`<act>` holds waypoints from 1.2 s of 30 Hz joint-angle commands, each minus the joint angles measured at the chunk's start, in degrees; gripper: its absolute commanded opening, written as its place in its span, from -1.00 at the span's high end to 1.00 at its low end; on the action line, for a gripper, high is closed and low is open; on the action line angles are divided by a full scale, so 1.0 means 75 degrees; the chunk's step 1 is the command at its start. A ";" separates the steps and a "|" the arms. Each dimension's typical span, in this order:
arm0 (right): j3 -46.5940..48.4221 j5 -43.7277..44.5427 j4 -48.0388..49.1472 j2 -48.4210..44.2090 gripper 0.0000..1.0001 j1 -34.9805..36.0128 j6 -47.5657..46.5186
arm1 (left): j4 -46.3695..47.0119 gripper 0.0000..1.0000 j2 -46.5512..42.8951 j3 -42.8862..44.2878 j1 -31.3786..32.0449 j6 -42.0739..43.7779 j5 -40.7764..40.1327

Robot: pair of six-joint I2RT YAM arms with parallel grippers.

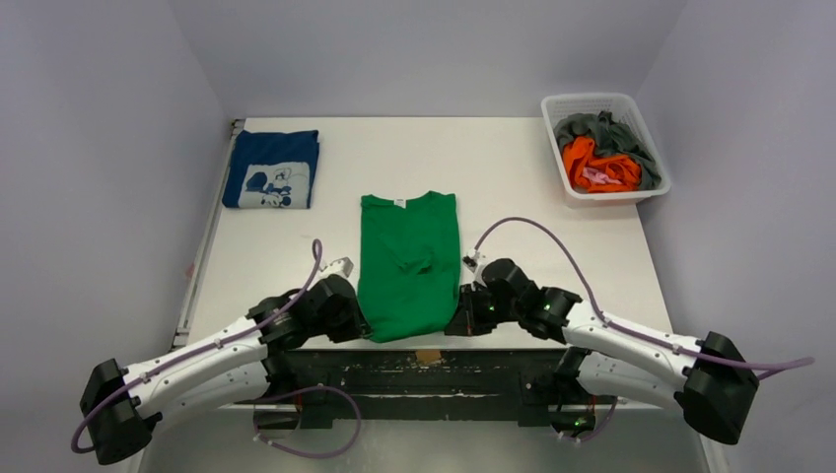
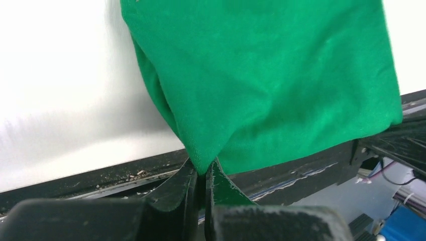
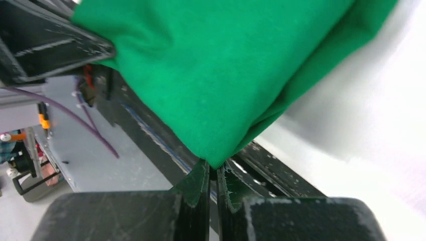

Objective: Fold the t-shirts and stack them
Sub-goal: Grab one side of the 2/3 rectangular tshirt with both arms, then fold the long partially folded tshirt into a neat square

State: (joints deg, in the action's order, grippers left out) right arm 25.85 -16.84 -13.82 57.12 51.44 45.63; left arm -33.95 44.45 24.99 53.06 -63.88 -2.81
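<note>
The green t-shirt (image 1: 409, 261) is soft knit cloth folded into a long, narrow rectangle. It lies mid-desk with its collar toward the far side and a small pucker at its centre. The desk (image 1: 552, 246) is smooth and white, with a dark, scuffed near edge where the shirt's hem is held up in the air. The left pincer (image 2: 203, 173) is clenched on the near left corner, the cloth drawn to a point between its dark fingers. The right pincer (image 3: 215, 170) grips the near right corner likewise. At the far left lies one navy t-shirt (image 1: 271, 169), folded square with its white cartoon print upward. At the far right, one white lattice basket (image 1: 592, 100) holds a crumpled orange t-shirt (image 1: 596, 168) and grey cloth (image 1: 606, 128); whether the grey is one piece I cannot tell.
</note>
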 commanded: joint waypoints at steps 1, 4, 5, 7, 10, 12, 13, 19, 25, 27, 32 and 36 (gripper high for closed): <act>0.1219 0.0996 -0.0710 -0.0297 1.00 0.0000 -0.0250 | -0.0510 1.00 0.0030 0.1276 -0.0073 0.0550 -0.0988; 0.2015 0.1897 -0.0920 -0.0021 1.00 -0.0070 -0.0436 | -0.0510 1.00 0.0540 0.2279 -0.0809 0.1179 -0.0885; 0.2248 0.2158 -0.0885 0.0098 1.00 -0.0174 -0.0488 | -0.0333 1.00 0.0727 0.2478 -0.1129 0.1431 -0.0693; 0.2675 0.2239 -0.0761 0.0425 1.00 -0.0457 -0.0533 | -0.0166 1.00 0.1251 0.2936 -0.1730 0.1814 -0.0416; 0.3227 0.2052 -0.0558 0.0963 1.00 -0.1285 -0.0614 | -0.0372 1.00 0.2037 0.3817 -0.2318 0.2334 -0.0484; 0.3571 0.1943 -0.0337 0.1331 1.00 -0.1701 -0.0768 | -0.0339 1.00 0.2537 0.4277 -0.2661 0.2628 -0.0507; 0.3863 0.1951 -0.0260 0.1512 1.00 -0.1836 -0.0872 | -0.0275 1.00 0.2783 0.4486 -0.2833 0.2762 -0.0480; 0.5012 0.1654 0.0033 0.3039 1.00 -0.2691 -0.1188 | 0.0153 1.00 0.4750 0.5916 -0.3862 0.3280 0.0329; 0.5877 0.1457 0.0306 0.4388 1.00 -0.3248 -0.1081 | 0.0379 1.00 0.6662 0.7093 -0.4643 0.3473 0.1648; 0.6189 0.1633 0.0245 0.4741 1.00 -0.3323 -0.1037 | 0.0524 1.00 0.7117 0.7354 -0.4850 0.3498 0.2025; 0.6649 0.1803 0.0338 0.5407 1.00 -0.3377 -0.0902 | 0.0624 0.86 0.8426 0.8214 -0.5269 0.3595 0.2947; 0.7100 0.2004 0.0571 0.6199 1.00 -0.3559 -0.0813 | 0.0556 0.42 0.9254 0.9028 -0.5486 0.3584 0.3201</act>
State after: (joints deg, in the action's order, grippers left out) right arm 74.02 -4.69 -13.63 100.01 26.44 38.72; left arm -31.09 110.26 86.46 13.74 -38.15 16.73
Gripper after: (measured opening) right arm 0.012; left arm 0.189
